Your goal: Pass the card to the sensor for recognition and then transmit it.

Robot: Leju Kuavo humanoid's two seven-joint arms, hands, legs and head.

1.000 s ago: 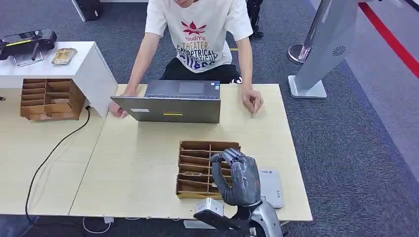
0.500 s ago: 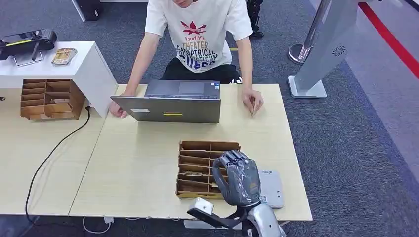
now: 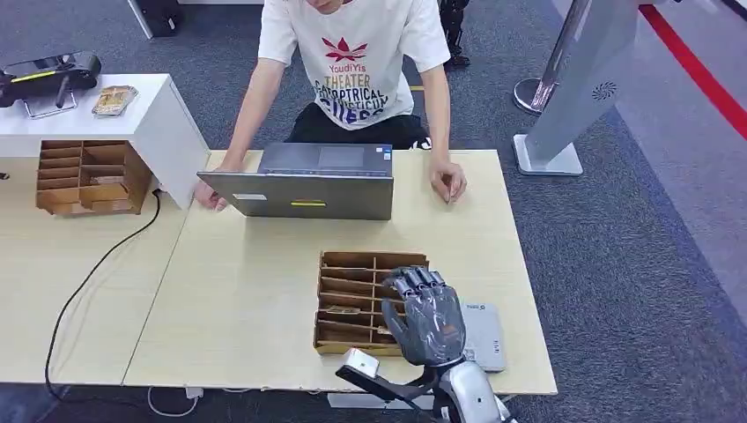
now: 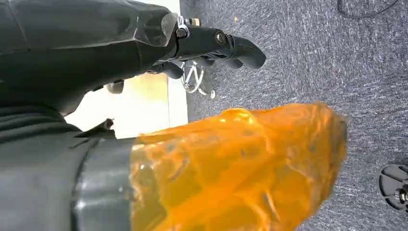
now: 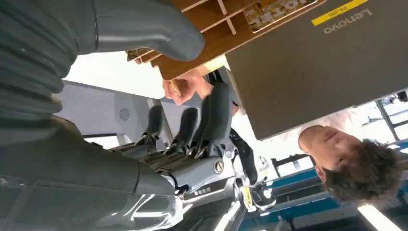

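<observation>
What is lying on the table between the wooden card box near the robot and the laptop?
In the head view, nothing lies there: only bare table separates the wooden card box from the laptop.

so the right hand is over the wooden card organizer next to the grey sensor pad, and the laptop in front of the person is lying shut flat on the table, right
Not quite. The laptop is open, its screen standing up toward the person, as the head view shows. The rest holds: the right hand is over the wooden card organizer, next to the grey sensor pad.
</observation>
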